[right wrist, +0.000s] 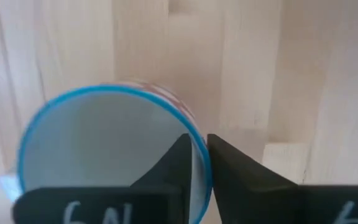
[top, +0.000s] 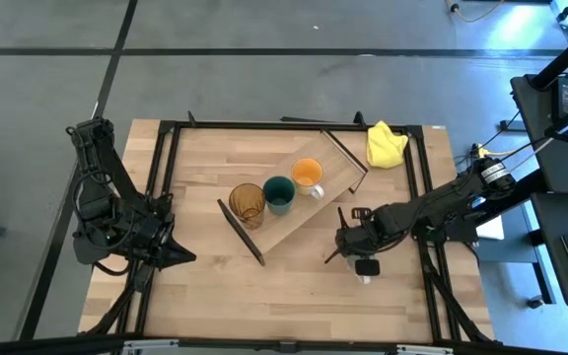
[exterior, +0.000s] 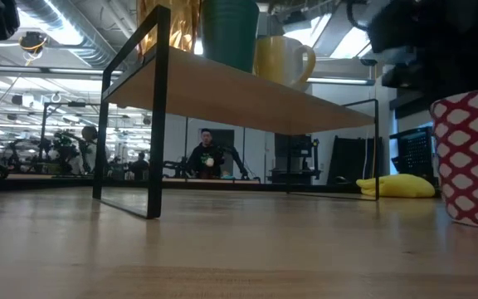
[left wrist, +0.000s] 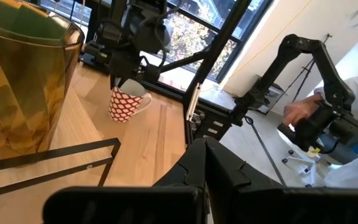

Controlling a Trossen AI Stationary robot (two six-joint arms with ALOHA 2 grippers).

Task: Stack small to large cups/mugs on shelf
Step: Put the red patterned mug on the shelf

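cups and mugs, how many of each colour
amber glass tumbler: 1
dark teal cup: 1
orange mug: 1
white mug with red pattern: 1
total: 4

high: overhead, straight down | low: tabletop level | both share shelf (top: 294,202), white mug (exterior: 471,158)

1. A light-wood shelf (top: 304,212) lies diagonally at the frame's centre.
2. On it, in a row: amber glass tumbler (top: 247,203), dark teal cup (top: 279,194), orange mug (top: 308,176).
3. Yellow cloth (top: 385,144) lies upper right.
4. The right gripper (top: 364,258) hangs over a white mug (top: 366,267) at lower right.
5. The left gripper (top: 183,256) rests lower left.
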